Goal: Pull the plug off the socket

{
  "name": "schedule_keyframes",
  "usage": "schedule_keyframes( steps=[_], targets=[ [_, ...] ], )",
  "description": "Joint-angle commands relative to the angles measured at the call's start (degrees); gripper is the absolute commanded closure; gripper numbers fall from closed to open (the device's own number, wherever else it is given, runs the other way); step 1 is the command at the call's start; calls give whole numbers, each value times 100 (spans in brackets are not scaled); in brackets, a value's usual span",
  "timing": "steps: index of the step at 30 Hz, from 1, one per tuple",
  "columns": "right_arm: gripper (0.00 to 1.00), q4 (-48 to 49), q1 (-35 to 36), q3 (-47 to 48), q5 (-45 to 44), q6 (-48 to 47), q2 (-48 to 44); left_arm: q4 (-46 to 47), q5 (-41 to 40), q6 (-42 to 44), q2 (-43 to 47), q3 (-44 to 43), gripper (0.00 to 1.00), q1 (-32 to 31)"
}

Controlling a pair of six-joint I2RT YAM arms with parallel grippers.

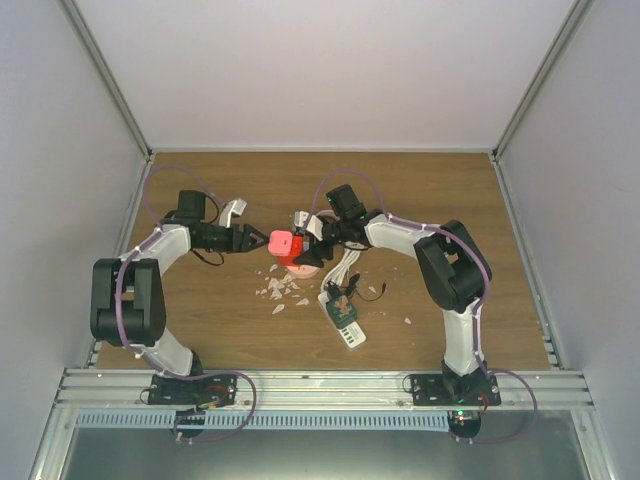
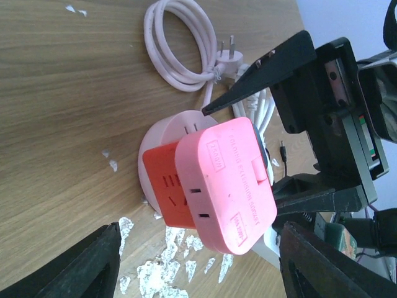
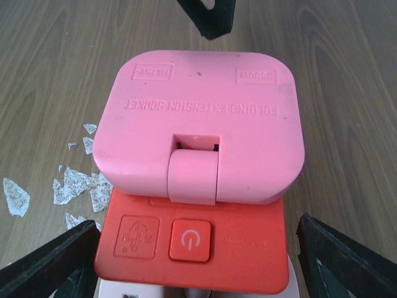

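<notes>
Now the pink-and-red plug sits on the round white socket, mid-table among white chips. Right gripper stands wide either side of its red base, gripping nothing. Left gripper, wide open and empty, faces it just beside.
</notes>
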State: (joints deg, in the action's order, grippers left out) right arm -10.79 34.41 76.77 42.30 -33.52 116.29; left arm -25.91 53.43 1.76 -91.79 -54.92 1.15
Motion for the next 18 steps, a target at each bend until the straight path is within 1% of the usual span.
schedule_keyframes(
  steps=[1,11,18],
  targets=[
    [15,273,78,-81,10,96,107,275,148,-58,-87,34,30,-270],
    [30,499,108,-188,-77,208,138,131,126,-8,-395,-202,36,-589],
    [42,659,166,-249,-222,329,139,-21,242,135,-238,-339,43,-696]
  ],
)
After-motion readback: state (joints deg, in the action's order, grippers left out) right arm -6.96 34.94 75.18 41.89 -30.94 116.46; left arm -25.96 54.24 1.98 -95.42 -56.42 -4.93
